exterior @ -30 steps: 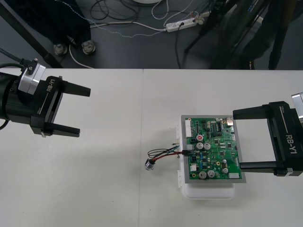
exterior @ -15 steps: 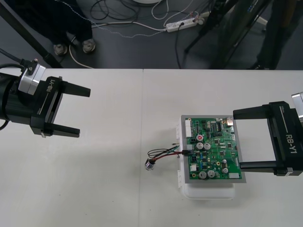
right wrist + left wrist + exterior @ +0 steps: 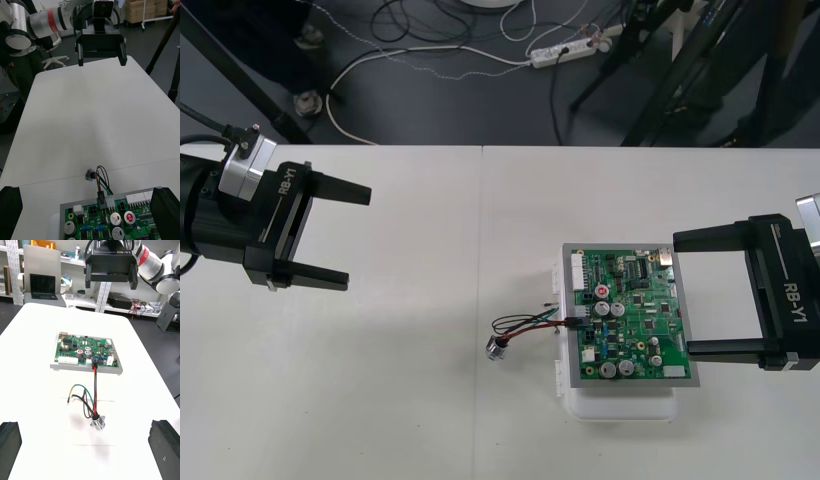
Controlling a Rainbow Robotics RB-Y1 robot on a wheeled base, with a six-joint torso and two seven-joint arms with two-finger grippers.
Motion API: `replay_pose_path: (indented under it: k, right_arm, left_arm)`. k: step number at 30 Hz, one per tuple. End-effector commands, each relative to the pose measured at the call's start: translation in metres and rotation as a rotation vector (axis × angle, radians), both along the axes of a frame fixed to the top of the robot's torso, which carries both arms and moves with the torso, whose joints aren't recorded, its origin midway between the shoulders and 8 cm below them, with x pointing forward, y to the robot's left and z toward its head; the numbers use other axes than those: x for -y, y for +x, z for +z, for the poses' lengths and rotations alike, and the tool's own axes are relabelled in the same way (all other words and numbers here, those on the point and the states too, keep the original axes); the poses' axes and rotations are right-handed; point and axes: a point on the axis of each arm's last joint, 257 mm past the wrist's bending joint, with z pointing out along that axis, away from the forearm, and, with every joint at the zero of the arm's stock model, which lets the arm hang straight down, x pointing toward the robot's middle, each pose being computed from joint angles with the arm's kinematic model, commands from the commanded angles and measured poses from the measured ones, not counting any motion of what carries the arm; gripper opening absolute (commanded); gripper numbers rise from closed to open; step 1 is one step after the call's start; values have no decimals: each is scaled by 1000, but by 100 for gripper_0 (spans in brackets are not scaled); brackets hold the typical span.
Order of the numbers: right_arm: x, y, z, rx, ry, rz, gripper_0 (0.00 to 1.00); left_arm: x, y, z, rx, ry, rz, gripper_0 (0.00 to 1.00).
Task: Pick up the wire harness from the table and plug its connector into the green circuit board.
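Nothing has shifted since a second ago, both arms parked as before. One green circuit board (image 3: 625, 315) on one white base (image 3: 620, 405). One wire harness (image 3: 525, 325): its black plug (image 3: 95, 362) sits in the board's left edge, red, black and green wires trail onto the table (image 3: 430, 400), and the metal socket (image 3: 497, 347) lies there. Two grippers: the left gripper (image 3: 358, 238) is released, far left; the right gripper (image 3: 680, 295) is released, over the board's right edge.

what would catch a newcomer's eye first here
The green circuit board on its white base, right of middle on the table, with the wire harness plugged into its left edge by a black plug. Its metal socket lies beside the board. The left gripper and right gripper hang open at their own sides.
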Motion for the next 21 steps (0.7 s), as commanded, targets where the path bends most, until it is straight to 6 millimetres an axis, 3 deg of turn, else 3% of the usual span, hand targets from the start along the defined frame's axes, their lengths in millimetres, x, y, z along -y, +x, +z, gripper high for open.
replay_pose_path:
  k: [1, 21]
  right_arm:
    - [-1, -1, 5, 57, -2, 25, 100]
    - [-1, -1, 5, 57, -2, 25, 100]
  left_arm:
    - [1, -13, 8, -37, -12, -22, 100]
    - [1, -13, 8, -37, -12, -22, 100]
